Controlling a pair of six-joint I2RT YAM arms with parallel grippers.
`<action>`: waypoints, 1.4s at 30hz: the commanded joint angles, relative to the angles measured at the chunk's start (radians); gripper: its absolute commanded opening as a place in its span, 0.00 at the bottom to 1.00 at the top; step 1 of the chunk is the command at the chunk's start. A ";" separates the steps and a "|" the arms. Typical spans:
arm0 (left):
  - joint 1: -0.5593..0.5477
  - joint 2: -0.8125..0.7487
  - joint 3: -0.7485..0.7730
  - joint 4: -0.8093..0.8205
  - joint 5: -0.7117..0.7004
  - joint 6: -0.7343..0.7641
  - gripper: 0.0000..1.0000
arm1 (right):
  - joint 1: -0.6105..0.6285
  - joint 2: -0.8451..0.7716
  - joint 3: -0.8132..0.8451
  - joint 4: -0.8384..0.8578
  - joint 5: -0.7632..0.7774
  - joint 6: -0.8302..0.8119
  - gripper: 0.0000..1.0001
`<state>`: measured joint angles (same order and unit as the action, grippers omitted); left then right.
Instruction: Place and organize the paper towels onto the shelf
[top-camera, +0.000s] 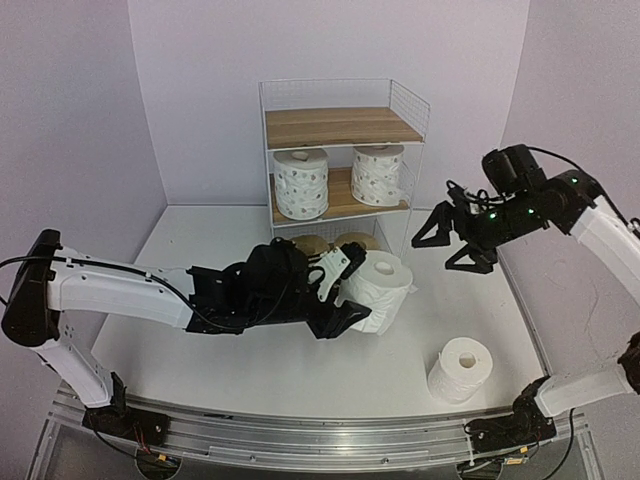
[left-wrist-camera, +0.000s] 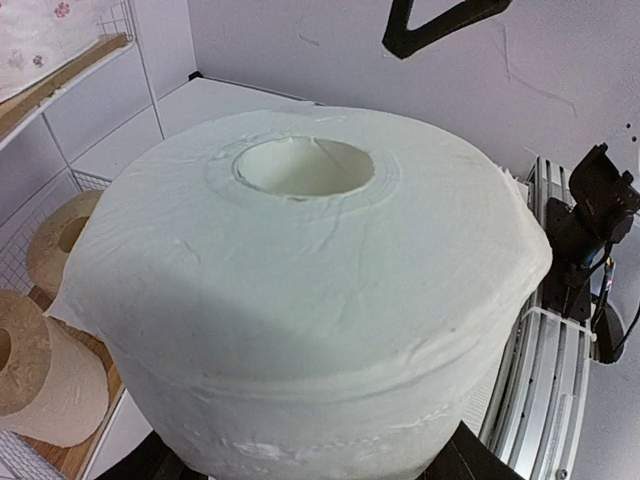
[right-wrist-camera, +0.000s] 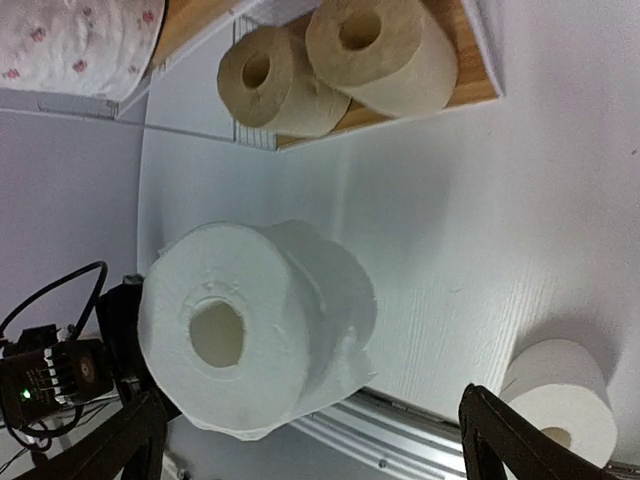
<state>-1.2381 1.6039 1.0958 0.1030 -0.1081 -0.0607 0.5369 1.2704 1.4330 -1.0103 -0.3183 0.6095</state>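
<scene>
The left arm (top-camera: 120, 290) reaches low and nearly level from its base at the near left corner out to the middle of the desk. The left hand (top-camera: 350, 293) is closed on the held roll (top-camera: 385, 290), a plain embossed white paper towel standing core-up, with one dark finger on its far side and one on its near side. In the left wrist view this roll fills the frame, its hollow core at the top; whether its underside touches the desk I cannot tell. The right arm (top-camera: 600, 225) is bent high over the right side. The right hand (top-camera: 433, 255) hangs in the air with its jaws spread wide and nothing between them, pointing left toward the held roll but apart from it. Its fingers (right-wrist-camera: 500, 440) sit at the two bottom corners of the right wrist view. The desk (top-camera: 250, 350) is plain white, boxed in by pale lilac walls (top-camera: 200, 100), with a metal rail (top-camera: 330, 440) along the near edge. The shelf (top-camera: 340, 127) stands against the back wall. The left dotted roll (top-camera: 300, 183) and the right dotted roll (top-camera: 378, 175) stand upright side by side on its middle board. The beige rolls (top-camera: 312, 243) stand upright on the bottom board, cores facing up, just behind the left hand. The loose roll (top-camera: 460, 370), also plain white, stands core-up near the right front of the desk, well apart from the held one. Open white desk stretches left of the shelf and in front of the left arm.
</scene>
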 joint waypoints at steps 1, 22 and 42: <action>-0.005 -0.136 0.029 0.088 -0.055 -0.027 0.00 | -0.004 -0.163 0.001 -0.006 0.441 0.014 0.98; -0.004 0.369 1.342 -0.299 -0.744 0.290 0.00 | -0.004 -0.162 -0.107 0.006 0.507 0.007 0.98; 0.183 0.426 1.363 -0.413 -0.803 0.173 0.00 | -0.005 -0.102 -0.152 0.029 0.500 0.032 0.98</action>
<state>-1.1163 2.1014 2.4014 -0.1008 -1.0506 0.3522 0.5343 1.1599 1.2923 -0.9988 0.1839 0.6253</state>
